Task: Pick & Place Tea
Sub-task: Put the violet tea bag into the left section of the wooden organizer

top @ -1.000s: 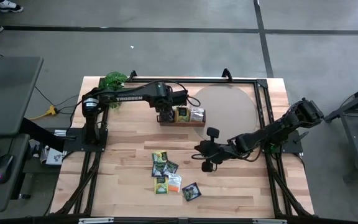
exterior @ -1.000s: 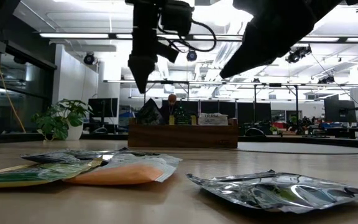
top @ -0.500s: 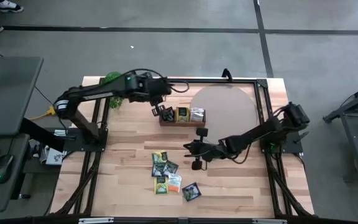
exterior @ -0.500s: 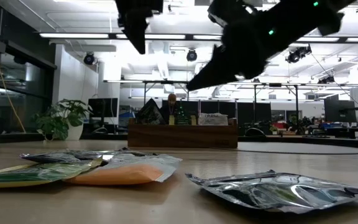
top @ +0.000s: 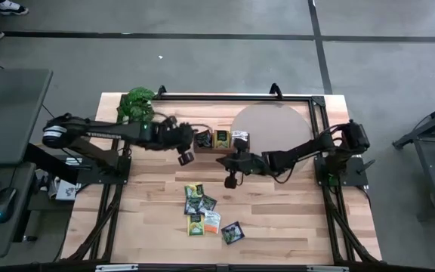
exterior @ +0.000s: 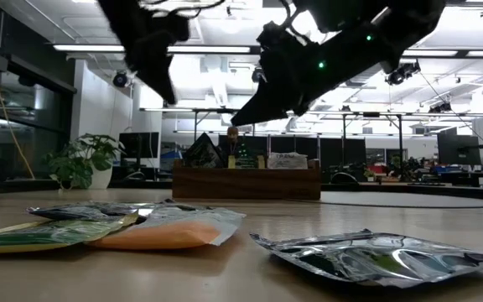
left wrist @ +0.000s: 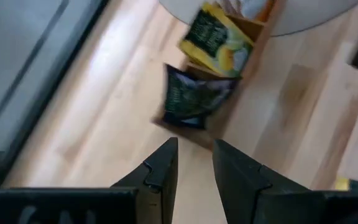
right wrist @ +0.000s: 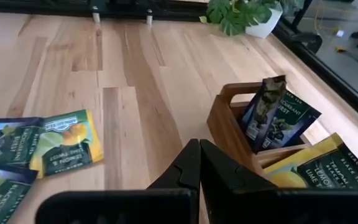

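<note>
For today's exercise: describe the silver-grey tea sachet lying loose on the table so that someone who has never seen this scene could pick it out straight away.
Start at the wooden tray near the table's far edge, then come toward the near edge to the loose cluster of sachets on the bare wood. The silver-grey sachet lies at that cluster's right end, slightly apart. Its crinkled silvery foil edges set it apart from the green, yellow-green and orange ones.

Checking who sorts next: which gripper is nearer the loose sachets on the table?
Right. The right gripper hangs just beyond the sachets, between them and the tray. The left gripper is farther off, beside the tray's end.
</note>
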